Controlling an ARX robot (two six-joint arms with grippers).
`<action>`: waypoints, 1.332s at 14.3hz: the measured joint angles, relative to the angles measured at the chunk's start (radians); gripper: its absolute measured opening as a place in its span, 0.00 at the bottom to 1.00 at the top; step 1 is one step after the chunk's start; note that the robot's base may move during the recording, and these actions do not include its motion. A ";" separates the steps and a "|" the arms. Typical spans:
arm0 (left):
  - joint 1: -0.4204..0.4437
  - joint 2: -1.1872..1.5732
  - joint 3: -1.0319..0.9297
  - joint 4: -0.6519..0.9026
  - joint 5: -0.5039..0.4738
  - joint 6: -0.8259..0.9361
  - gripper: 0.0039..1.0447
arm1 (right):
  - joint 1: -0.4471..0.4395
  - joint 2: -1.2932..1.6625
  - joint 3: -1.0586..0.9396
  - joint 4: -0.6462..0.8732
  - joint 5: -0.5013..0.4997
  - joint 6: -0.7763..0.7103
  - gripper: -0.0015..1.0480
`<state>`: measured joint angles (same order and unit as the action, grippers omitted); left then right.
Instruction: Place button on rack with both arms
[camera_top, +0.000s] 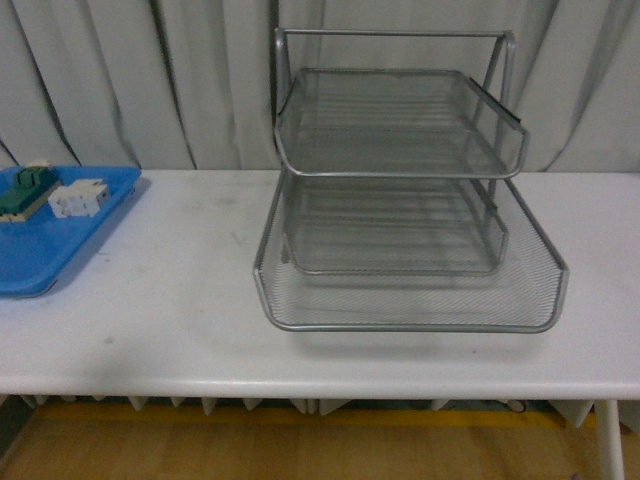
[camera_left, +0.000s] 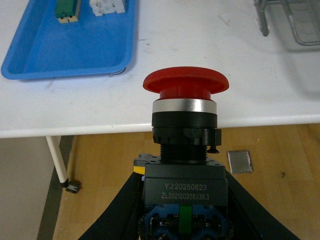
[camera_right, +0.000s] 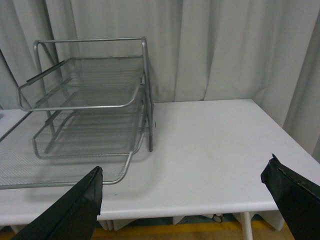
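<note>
Logged button (camera_left: 185, 150) clamped in left gripper (camera_left: 184, 205): black fingers (camera_left: 117, 212) pressed against both sides of the dark blocky body, red mushroom cap pointing away from the wrist. Read a silver collar under the cap, then a black threaded neck, then the body with printed label "YJ:20250623". Seen from the left wrist against the near edge of the white table (camera_top: 180, 300) and the wooden floor (camera_left: 275, 190) below it; well apart from the rack (camera_top: 410, 326), not on any tier. Cannot tell its height over the table.

Found the rack standing upright on the table, right of centre in the front view, backed by a grey curtain (camera_top: 150, 80). Counted three wire-mesh tiers in a tubular frame, the lowest tray pulled furthest toward the robot, the middle one set furthest back.

Noted right gripper (camera_right: 182, 180) spread wide, holding nothing, fingertips far apart; facing the rack's side and the bare tabletop beside it.

Spotted a flat blue tray (camera_top: 60, 250) at the table's left end, holding a green terminal block (camera_top: 22, 192) and a white block component (camera_top: 80, 198), near each other, apparently apart.
</note>
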<state>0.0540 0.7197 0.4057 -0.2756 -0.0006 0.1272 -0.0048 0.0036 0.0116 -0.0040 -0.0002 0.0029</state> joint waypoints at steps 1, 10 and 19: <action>0.000 -0.003 0.000 0.006 0.000 0.000 0.34 | 0.000 0.000 0.000 0.000 0.000 0.000 0.94; -0.426 0.376 0.086 0.497 -0.182 0.067 0.34 | 0.005 0.000 0.000 0.000 0.002 0.000 0.94; -0.468 1.301 0.685 0.511 -0.108 0.006 0.35 | 0.005 0.000 0.000 0.000 0.002 0.000 0.94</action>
<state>-0.4141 2.0209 1.0908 0.2356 -0.1089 0.1329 -0.0002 0.0040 0.0116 -0.0040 0.0013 0.0025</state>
